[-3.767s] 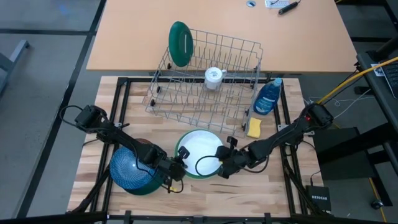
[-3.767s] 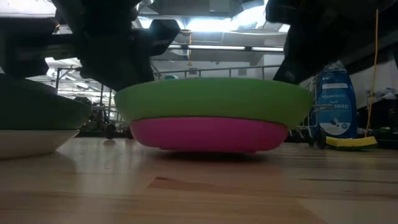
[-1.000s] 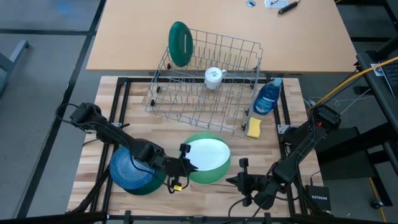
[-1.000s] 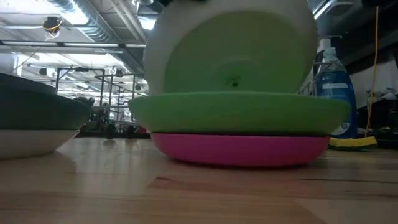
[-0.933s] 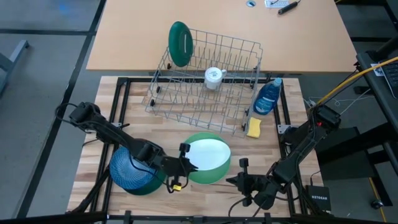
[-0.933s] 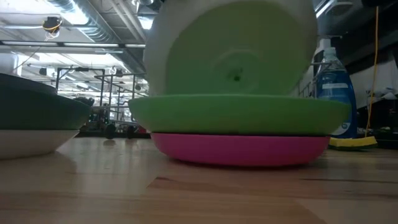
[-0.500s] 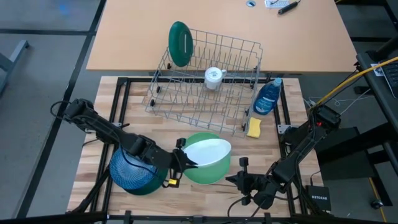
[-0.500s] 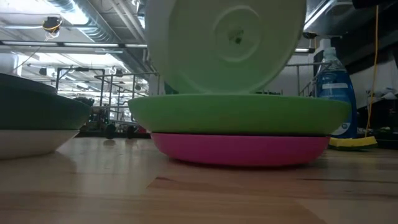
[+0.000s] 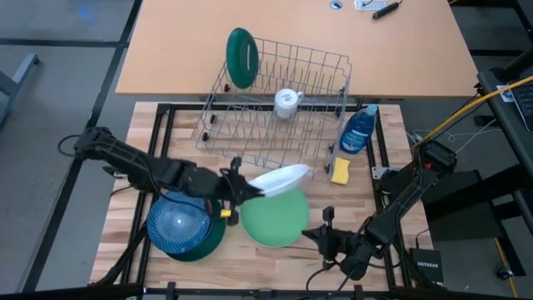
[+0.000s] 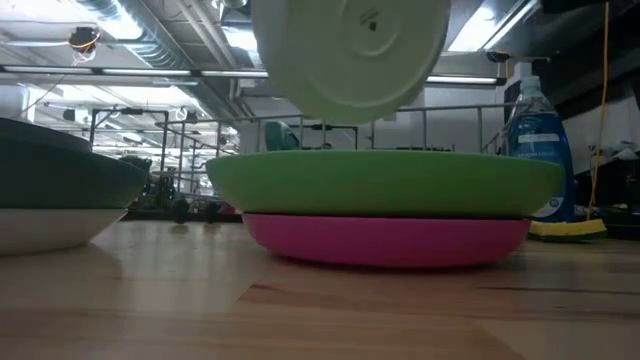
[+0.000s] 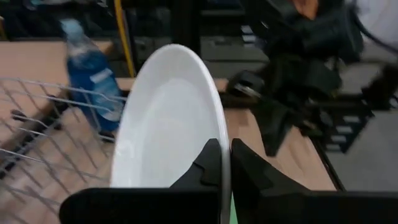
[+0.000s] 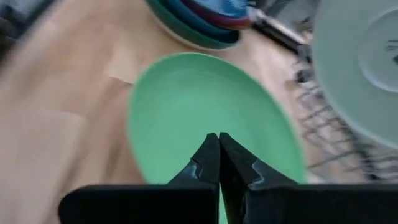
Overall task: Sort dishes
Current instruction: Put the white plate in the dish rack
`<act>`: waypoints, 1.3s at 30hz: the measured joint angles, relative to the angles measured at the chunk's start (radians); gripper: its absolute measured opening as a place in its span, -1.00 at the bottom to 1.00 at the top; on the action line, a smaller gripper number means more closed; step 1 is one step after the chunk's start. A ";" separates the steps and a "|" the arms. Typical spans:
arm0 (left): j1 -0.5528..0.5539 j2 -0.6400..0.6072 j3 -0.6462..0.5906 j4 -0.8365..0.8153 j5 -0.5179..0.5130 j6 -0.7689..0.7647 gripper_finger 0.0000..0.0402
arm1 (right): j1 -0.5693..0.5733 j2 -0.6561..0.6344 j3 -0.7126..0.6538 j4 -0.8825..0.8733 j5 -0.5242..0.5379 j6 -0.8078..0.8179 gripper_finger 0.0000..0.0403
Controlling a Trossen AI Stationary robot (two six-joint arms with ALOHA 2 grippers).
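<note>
Holding white plate (image 9: 279,180) aloft, left gripper (image 9: 236,191) pinching

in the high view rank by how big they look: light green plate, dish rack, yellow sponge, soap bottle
1. Dish rack, by far the largest.
2. Light green plate.
3. Soap bottle.
4. Yellow sponge, smallest.

The white plate held by the left gripper covers part of the light green plate's edge.

A light wooden slatted tabletop (image 9: 366,187) carries everything. Directly on it: a grey wire dish rack (image 9: 279,117) beyond the left gripper (image 9: 241,190), a blue soap bottle (image 9: 360,129) and yellow sponge (image 9: 340,171) to its right, a pink plate (image 10: 385,242) under a light green plate (image 9: 275,221) below it, and a stack of dark bowls (image 9: 179,229) to the left of it.
</note>
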 joint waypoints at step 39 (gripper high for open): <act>0.921 -0.022 0.000 0.460 0.372 -0.322 -1.00 | -0.720 -0.260 0.000 -0.205 -0.173 -0.353 -1.00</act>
